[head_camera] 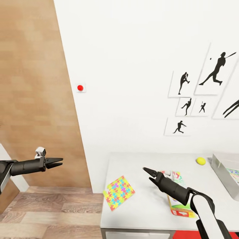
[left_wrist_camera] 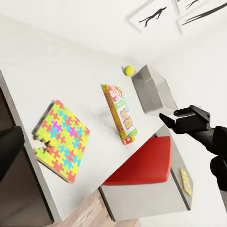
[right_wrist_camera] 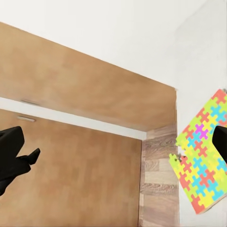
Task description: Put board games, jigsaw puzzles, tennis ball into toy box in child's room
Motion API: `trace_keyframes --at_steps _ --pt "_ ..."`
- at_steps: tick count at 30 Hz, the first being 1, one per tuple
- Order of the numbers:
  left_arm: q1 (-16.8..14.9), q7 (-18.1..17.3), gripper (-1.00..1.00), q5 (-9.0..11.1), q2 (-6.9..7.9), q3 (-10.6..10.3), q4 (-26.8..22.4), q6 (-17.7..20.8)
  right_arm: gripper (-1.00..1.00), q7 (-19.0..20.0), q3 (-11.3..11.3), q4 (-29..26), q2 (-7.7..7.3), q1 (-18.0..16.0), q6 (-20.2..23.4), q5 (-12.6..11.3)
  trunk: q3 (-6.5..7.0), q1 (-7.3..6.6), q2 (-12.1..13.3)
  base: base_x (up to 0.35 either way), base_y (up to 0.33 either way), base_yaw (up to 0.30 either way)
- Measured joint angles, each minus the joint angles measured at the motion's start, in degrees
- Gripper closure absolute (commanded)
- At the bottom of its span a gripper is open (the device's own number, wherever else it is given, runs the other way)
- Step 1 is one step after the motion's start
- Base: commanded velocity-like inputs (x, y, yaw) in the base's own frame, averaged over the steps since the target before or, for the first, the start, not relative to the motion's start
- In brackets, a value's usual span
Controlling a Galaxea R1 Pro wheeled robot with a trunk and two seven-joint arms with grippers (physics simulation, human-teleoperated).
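Left fingers wide open, empty; right fingers wide open, empty, above the table.

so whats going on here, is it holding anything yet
Not yet. The robot faces the table with both arms raised and nothing gripped. The right gripper hovers over the tabletop, between a jigsaw puzzle hanging over the table's edge and a board game. The left gripper is off to the side, over the floor. The tennis ball lies beside the toy box.
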Motion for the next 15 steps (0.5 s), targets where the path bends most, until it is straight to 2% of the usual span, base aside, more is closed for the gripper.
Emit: trace_keyframes --at_steps 15 --pt "0.0 0.0 -1.00 0.1 0.09 0.0 0.0 0.0 -1.00 0.0 -0.1 0.0 0.01 0.0 0.1 -0.3 0.00 0.00 0.0 0.001 0.053 0.000"
